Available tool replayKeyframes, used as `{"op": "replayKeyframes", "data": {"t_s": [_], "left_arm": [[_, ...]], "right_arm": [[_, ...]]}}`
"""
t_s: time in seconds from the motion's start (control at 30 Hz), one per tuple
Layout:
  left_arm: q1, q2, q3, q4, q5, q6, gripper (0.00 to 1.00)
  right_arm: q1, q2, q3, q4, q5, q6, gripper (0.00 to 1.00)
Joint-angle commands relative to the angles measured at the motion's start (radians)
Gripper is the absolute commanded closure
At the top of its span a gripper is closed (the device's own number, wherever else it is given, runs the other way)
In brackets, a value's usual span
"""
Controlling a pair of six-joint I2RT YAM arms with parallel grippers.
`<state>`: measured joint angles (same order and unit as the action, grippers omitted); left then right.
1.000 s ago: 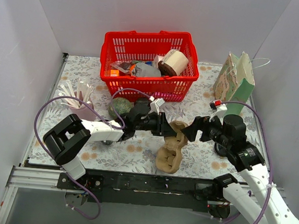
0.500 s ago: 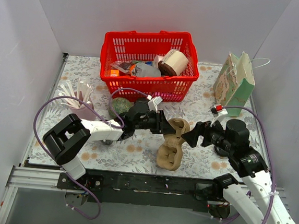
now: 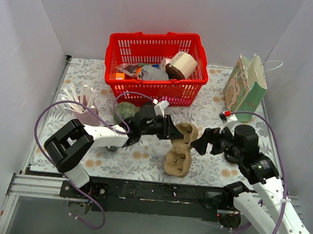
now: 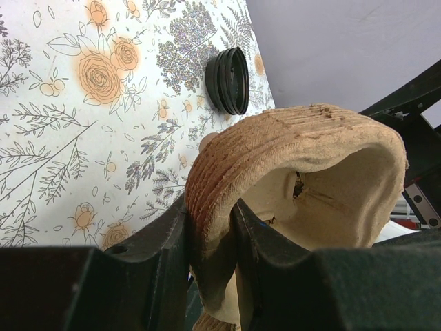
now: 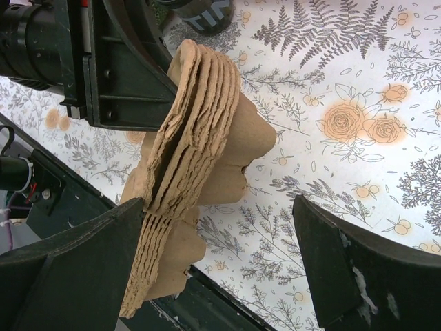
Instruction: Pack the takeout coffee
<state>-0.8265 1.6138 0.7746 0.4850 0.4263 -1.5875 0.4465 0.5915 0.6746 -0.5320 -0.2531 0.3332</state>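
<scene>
The left gripper (image 3: 168,130) is clamping its jaws on the top rim of a stack of pulp trays (image 3: 180,149) and is holding it upright over the middle of the table (image 3: 94,73), near the front edge; I cannot tell if the lower end is touching the cloth. The right gripper (image 3: 201,140) is facing the stack from the other side with its jaws wide apart and nothing between them. In its wrist view the layered edges of the trays are lying just in front of the fingers, closer to one finger than to the other. I think the step in hand is taking one tray off the stack, so that the coffee is getting a carrier before it goes to the bag (image 3: 247,81), which is standing well apart at the far right. The next move is asking for care: the trays are nested tightly, so the right jaws should be closing on the outer layer only, and then pulling sideways while the left one is gripping the rest firmly.
</scene>
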Motion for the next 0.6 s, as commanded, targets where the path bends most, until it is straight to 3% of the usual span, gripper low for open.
{"op": "replayKeyframes", "data": {"t_s": [0.0,0.57], "left_arm": [[0.003,-0.084,0.023,0.021,0.0,-0.012,1.0],[0.003,-0.084,0.028,0.027,0.008,-0.017,1.0]], "right_arm": [[0.0,0.011,0.016,-0.002,0.028,-0.016,0.04],[0.0,0.033,-0.015,0.076,0.015,0.009,0.05]]}}
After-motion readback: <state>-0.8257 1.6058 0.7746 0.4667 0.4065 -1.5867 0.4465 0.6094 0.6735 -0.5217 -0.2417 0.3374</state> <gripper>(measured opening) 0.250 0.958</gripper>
